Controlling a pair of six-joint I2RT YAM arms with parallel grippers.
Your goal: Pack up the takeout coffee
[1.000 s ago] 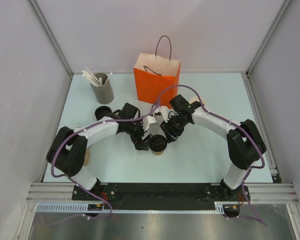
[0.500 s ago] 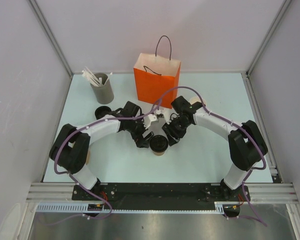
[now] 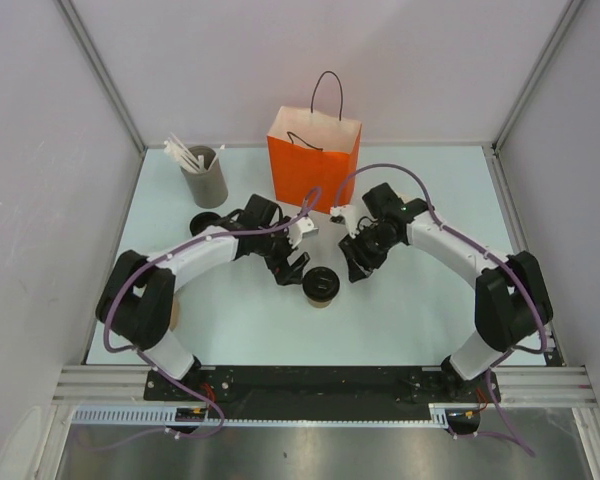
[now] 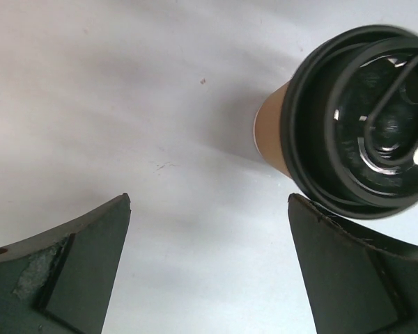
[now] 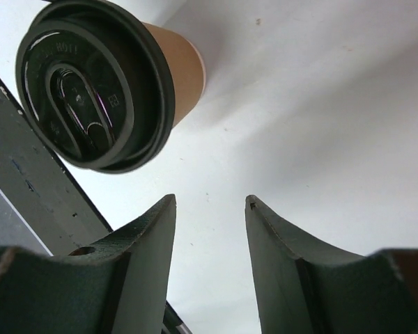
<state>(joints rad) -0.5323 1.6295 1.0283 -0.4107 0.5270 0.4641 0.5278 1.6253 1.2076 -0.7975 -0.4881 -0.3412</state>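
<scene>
pale table [image 3: 430, 300] holds the takeout coffee [image 3: 321, 285] — left tool [image 4: 209, 202], right tool [image 5: 209, 202] (both empty) agape.

The takeout coffee [image 3: 321, 286] stands on the table [image 3: 410, 315] between left claw [image 3: 292, 270] and right claw [image 3: 358, 263], bag [image 3: 313, 160] behind.

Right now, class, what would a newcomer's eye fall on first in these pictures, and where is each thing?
The bright orange paper bag draws the eye first, standing open at the far middle of the table. Nearer, the takeout coffee, a tan cup under a black lid, stands upright between the left end effector and the right end effector, both open and holding nothing. A grey holder of white sticks stands at the far left.
</scene>
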